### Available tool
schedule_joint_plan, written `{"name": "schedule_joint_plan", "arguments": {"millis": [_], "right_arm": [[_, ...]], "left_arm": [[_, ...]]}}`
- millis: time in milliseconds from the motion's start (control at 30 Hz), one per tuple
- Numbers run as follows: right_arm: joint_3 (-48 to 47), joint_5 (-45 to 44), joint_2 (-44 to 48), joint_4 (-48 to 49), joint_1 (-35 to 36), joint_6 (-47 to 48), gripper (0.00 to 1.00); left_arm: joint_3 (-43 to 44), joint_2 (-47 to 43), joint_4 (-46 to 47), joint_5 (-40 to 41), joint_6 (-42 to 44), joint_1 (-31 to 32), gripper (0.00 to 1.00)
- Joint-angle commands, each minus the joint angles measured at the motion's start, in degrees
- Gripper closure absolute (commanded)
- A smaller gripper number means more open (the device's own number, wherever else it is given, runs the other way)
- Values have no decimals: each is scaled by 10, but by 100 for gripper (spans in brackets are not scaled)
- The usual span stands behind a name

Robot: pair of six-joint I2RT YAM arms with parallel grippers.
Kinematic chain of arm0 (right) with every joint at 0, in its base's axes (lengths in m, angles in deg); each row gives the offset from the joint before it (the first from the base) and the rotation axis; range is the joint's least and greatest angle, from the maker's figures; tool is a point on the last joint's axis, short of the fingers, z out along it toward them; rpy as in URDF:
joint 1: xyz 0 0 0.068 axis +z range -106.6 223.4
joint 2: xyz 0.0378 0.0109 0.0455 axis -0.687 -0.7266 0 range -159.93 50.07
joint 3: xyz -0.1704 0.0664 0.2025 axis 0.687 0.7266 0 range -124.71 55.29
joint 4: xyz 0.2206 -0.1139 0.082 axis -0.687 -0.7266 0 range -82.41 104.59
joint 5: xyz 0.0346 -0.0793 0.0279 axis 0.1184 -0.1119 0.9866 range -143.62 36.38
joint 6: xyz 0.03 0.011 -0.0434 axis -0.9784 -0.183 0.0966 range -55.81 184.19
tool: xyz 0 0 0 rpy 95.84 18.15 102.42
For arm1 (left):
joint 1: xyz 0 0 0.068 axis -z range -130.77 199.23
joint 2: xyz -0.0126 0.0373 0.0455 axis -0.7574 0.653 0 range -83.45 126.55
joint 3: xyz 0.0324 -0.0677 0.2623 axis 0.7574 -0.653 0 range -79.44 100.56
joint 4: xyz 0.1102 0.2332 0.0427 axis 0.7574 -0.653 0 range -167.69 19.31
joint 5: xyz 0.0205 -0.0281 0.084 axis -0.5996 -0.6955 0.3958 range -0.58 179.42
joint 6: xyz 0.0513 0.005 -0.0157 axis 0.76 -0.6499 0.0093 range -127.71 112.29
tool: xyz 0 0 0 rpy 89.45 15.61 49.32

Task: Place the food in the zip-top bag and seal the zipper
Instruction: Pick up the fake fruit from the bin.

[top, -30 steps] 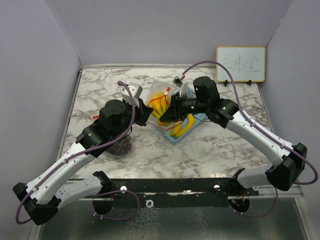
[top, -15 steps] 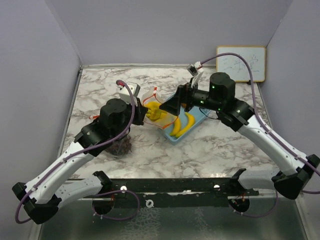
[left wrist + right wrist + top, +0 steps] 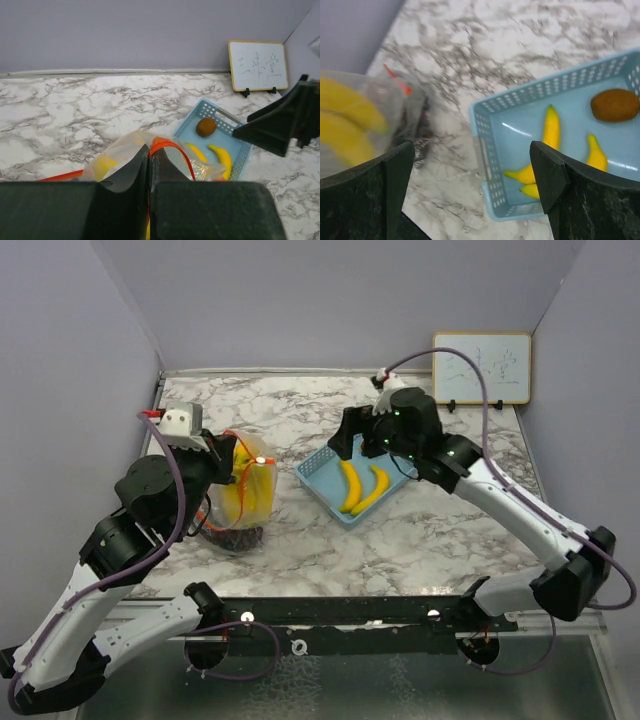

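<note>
The clear zip-top bag point(image 3: 250, 485) with an orange zipper stands at the table's left. A yellow banana bunch point(image 3: 238, 495) sits inside it, with the dark grape cluster point(image 3: 236, 536) at its bottom. My left gripper point(image 3: 228, 453) is shut on the bag's rim point(image 3: 162, 146), holding it up. My right gripper point(image 3: 358, 440) hangs open and holds nothing above the blue basket point(image 3: 315, 472). In the right wrist view the gripper point(image 3: 471, 150) hovers over the basket's corner point(image 3: 485, 150), and the bag point(image 3: 365, 125) is at the left.
In the basket lie two loose bananas point(image 3: 551, 132) and a brown oval fruit point(image 3: 615, 105). A small whiteboard point(image 3: 481, 368) leans on the back wall at the right. Purple walls close in the marble table on three sides.
The right gripper opened, left the banana bunch in the bag and drew back over the basket. The left arm pulled the bag leftward, away from the basket.
</note>
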Motion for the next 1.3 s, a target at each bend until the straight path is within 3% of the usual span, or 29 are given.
{"name": "schedule_joint_plan", "arguments": {"millis": [0, 300, 400, 633, 700, 767, 833, 900, 1033, 1267], "right_arm": [[11, -64, -87, -35, 0, 25, 3], [-8, -107, -262, -17, -9, 23, 9], [-20, -103, -320, -15, -19, 22, 19], [-26, -126, -392, -21, -24, 24, 19], [-19, -132, -395, -19, -25, 26, 30], [-13, -134, -395, -19, -25, 30, 51], [-6, -145, -383, -20, -26, 28, 78], [9, -156, -354, -15, -25, 28, 91], [55, -110, -240, 33, -25, 56, 97], [166, 151, 2, 211, 0, 121, 98]], "left_arm": [[-46, -5, 16, 8, 2, 2, 100], [-81, 7, 37, -30, -4, 2, 100], [-87, 2, 35, -26, -3, 2, 100], [-110, 2, 37, -24, -12, 2, 100], [-114, 8, 42, -34, -15, 2, 100], [-120, 15, 50, -44, -20, 2, 100], [-129, 24, 58, -56, -27, 2, 100], [-138, 33, 69, -73, -35, 2, 100], [-155, 56, 93, -105, -47, 2, 100], [-161, 104, 105, -124, -48, 1, 100]]}}
